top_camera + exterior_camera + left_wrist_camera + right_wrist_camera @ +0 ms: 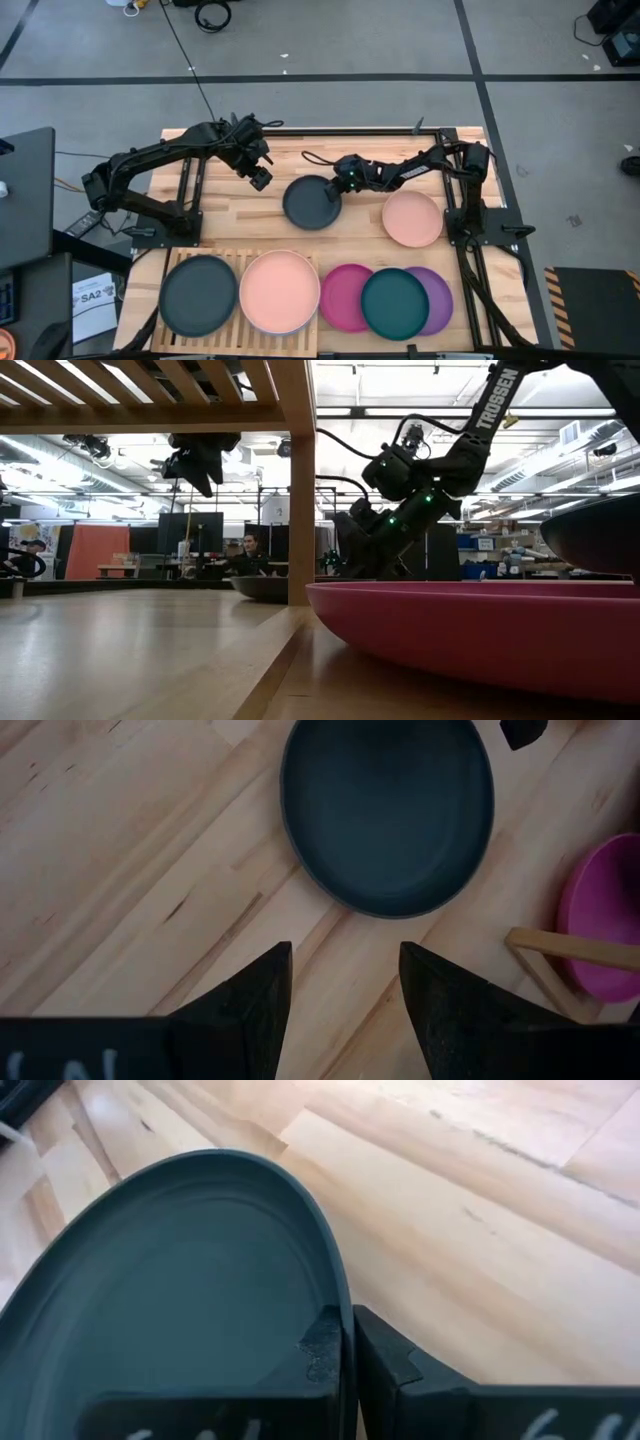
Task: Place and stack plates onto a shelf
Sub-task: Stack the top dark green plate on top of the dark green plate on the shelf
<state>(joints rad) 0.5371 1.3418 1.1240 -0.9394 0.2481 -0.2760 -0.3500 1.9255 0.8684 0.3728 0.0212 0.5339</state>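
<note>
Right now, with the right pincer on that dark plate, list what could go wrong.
1. The right pincer pinches only the thin rim of the dark plate; lifted, the plate may tilt or slip out.
2. The left pincer hangs open close beside that plate; the arms could collide.
3. The shelf already holds two plates, so stacking may nudge them.

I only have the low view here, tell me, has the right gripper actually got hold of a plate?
Observer: Yes. The right gripper is shut on the rim of the dark blue plate.
Operator: Where's the left one?
Observer: The left gripper hovers open above the table, beside that plate.
Operator: What's on the shelf?
Observer: The shelf holds a black plate and a salmon plate, side by side.
</note>
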